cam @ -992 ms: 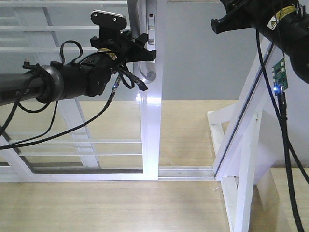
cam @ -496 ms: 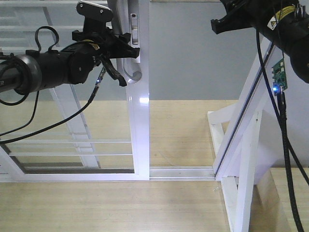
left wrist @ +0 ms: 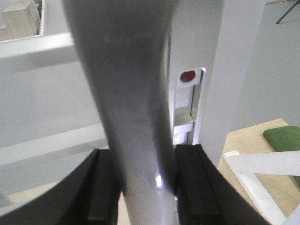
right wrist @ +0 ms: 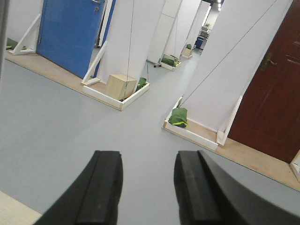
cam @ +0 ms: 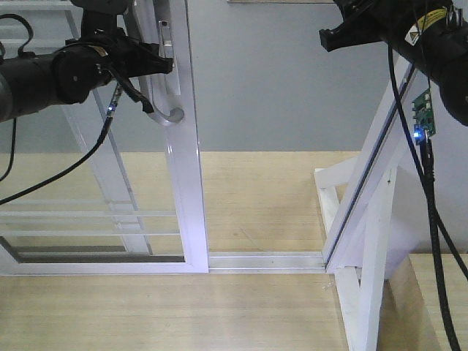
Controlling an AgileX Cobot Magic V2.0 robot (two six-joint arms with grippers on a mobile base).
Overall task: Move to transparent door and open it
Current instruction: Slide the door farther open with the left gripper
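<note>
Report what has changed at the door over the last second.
The left gripper, shut on the handle, dragged the transparent door leftward along its track, widening the opening. The right gripper stayed raised, open and empty.

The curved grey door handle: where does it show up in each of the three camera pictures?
Front view: handle sits upper left, on the sliding door's white frame, at the left gripper.
Left wrist view: handle fills the centre, a blurred grey bar between the black fingers.
Right wrist view: not in it.
Shared landmark: the lock plate beside the handle.
</note>
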